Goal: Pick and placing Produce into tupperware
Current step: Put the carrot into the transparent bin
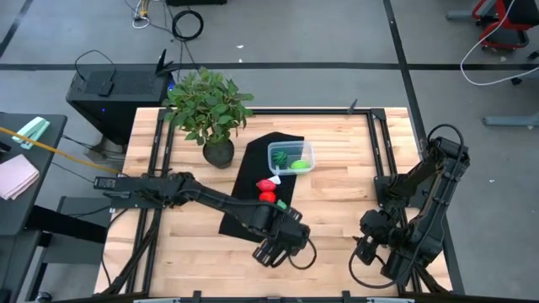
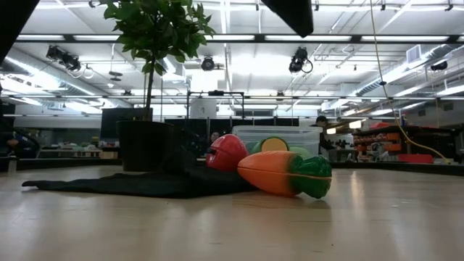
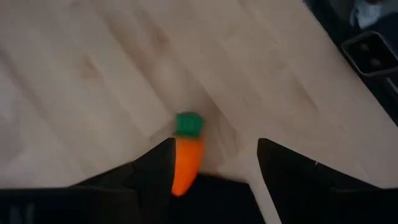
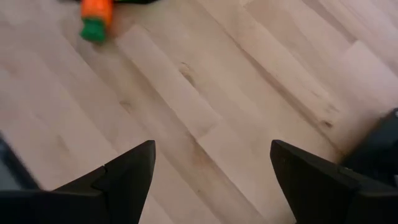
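Note:
The orange toy carrot (image 3: 185, 155) with a green top lies on its side on the wooden table by the black cloth's near edge; it also shows in the low view (image 2: 283, 172). My left gripper (image 3: 214, 146) is open above it, with the carrot close to one finger. The clear tupperware (image 1: 290, 157) stands on the cloth and holds a dark-green striped ball (image 1: 279, 156) and a lime-green piece (image 1: 299, 165). Two red pieces (image 1: 267, 191) lie on the cloth. My right gripper (image 4: 211, 149) is open and empty at the table's near right.
A leafy potted plant (image 1: 210, 114) stands at the far left of the black cloth (image 1: 253, 168). A metal frame runs along the table's edges (image 1: 375, 151). Bare wood lies between the two arms (image 1: 337, 219).

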